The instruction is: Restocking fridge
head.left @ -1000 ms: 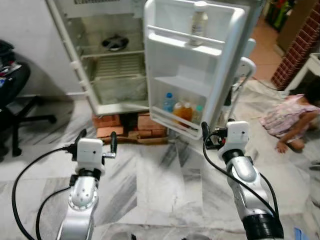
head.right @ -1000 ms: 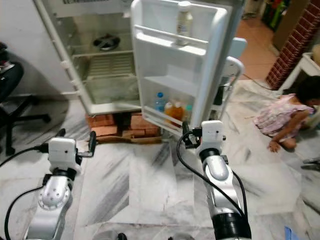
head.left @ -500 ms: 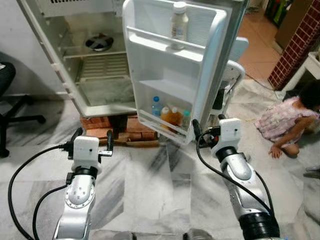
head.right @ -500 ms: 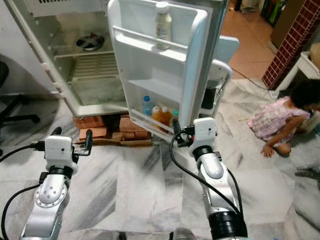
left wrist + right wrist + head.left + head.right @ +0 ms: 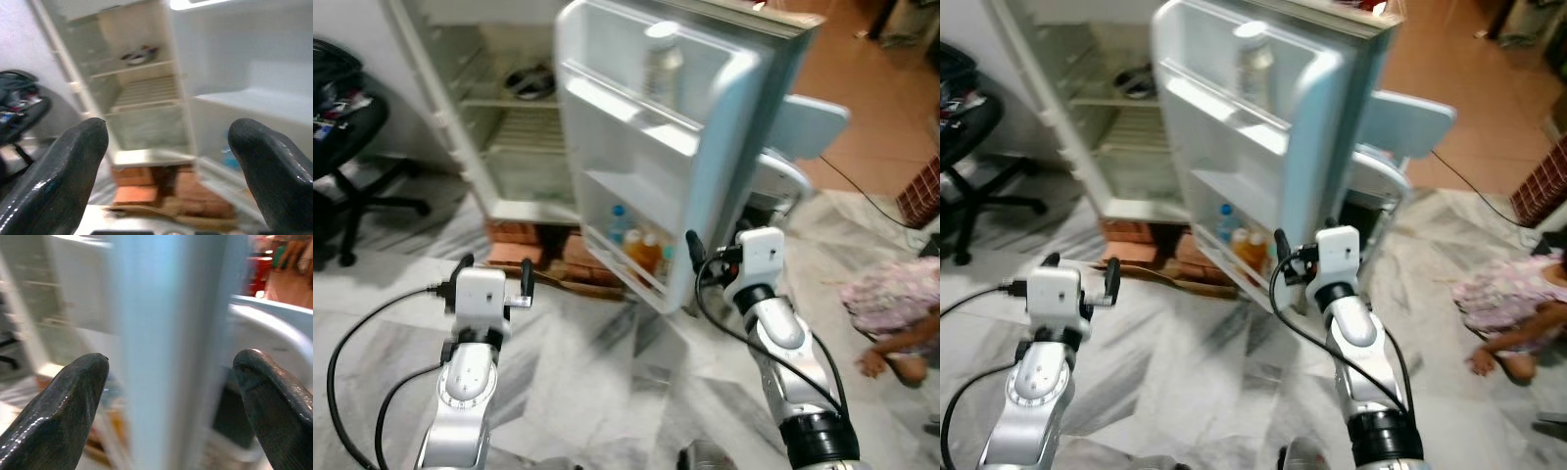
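Observation:
The white fridge [image 5: 524,157] stands open ahead, raised on bricks [image 5: 514,245]. Its door [image 5: 705,186] swings out toward me. A pale bottle [image 5: 663,57] stands in the door's top shelf, and a few small bottles [image 5: 636,245] sit in the bottom one. A dark bowl [image 5: 530,80] rests on an inner shelf. My left gripper [image 5: 496,274] is open and empty, low in front of the cabinet. My right gripper [image 5: 713,257] is open just before the door's outer edge [image 5: 171,333], which lies between its fingers in the right wrist view, not touching them.
A black office chair [image 5: 352,137] stands at the left. A white plastic chair [image 5: 798,147] is behind the door. A person [image 5: 901,313] sits on the marble floor [image 5: 607,382] at the right. Cables trail from both arms.
The whole picture has shifted and blurred, so the camera has moved. The door edge now sits closer to my right gripper. Both grippers stay open.

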Robot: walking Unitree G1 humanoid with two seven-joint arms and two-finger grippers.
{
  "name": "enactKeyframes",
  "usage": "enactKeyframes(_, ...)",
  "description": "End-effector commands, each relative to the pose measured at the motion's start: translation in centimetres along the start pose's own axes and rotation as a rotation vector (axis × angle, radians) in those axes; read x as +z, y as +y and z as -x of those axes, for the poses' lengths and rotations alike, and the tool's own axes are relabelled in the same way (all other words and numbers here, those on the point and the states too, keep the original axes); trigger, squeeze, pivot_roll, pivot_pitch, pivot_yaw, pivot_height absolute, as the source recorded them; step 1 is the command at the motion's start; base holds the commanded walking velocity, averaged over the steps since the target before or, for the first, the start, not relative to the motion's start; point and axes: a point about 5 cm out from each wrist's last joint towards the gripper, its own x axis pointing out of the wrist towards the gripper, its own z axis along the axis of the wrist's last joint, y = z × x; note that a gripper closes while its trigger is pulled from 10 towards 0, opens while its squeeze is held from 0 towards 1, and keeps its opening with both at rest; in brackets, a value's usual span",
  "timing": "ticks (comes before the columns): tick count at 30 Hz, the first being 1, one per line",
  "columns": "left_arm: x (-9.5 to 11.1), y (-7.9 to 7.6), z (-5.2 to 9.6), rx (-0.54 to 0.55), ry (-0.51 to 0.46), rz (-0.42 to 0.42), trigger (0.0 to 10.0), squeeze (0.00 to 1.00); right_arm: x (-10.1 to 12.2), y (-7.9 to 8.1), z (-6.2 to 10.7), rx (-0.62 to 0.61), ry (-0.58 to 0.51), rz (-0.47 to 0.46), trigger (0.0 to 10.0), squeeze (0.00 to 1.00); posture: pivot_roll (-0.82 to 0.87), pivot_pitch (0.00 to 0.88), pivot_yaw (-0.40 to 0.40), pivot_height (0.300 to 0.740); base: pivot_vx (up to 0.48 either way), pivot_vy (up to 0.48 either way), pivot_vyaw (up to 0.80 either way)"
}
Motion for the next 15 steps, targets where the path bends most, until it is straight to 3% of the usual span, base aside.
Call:
enactKeyframes(1,-0.1,0.6,0.2,0.005,0.006,-0.026,10.0,0.00,0.3,0.0,-0.1,-0.010,-0.017,-0.010,10.0,0.00,-0.04,0.093,0.037,0.740,0.311,-0.364,0.00)
enactKeyframes(6,-0.1,0.6,0.0,-0.002,0.000,-0.021,10.0,0.00,0.4,-0.1,-0.2,-0.020,-0.024,-0.013,10.0,0.00,-0.04,0.092,0.040,0.740,0.321,-0.352,0.00)
enactKeyframes(11,-0.3,0.4,0.2,0.001,0.011,-0.015,10.0,0.00,0.1,-0.3,-0.1,-0.030,-0.019,-0.004,10.0,0.00,-0.03,0.091,0.041,0.740,0.000,0.000,0.00)
enactKeyframes(15,-0.9,0.7,1.8,0.036,0.028,-0.044,10.0,0.00,-0.6,-0.5,0.6,-0.019,0.001,0.043,10.0,0.00,-0.03,0.088,0.041,0.740,0.000,0.000,0.00)
